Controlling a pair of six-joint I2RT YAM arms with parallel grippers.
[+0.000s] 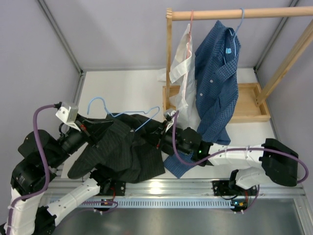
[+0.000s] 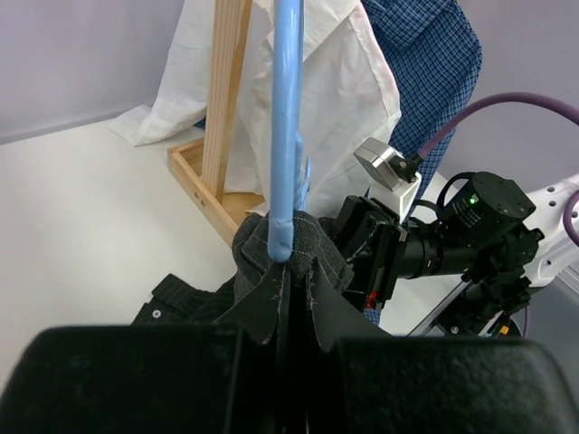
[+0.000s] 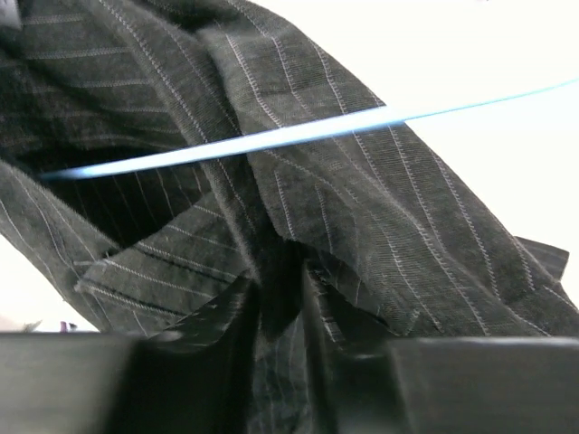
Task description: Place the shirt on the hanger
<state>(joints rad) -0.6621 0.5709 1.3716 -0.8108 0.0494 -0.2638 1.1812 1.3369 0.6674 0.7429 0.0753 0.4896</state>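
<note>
The black shirt hangs bunched over the near left of the table, between my two grippers. The light-blue hanger lies over its far side, hook to the left. My left gripper is shut on a fold of the shirt. The hanger's hook ends free above that fold, near the gripper. My right gripper is shut on the shirt's right side. The hanger's thin bar crosses just beyond it. The gripped parts of the cloth can be seen at the fingertips.
A wooden rack stands at the back right on a tray-like base. On it hang a white shirt on a pink hanger and a blue checked shirt. The checked shirt's hem lies under my right arm.
</note>
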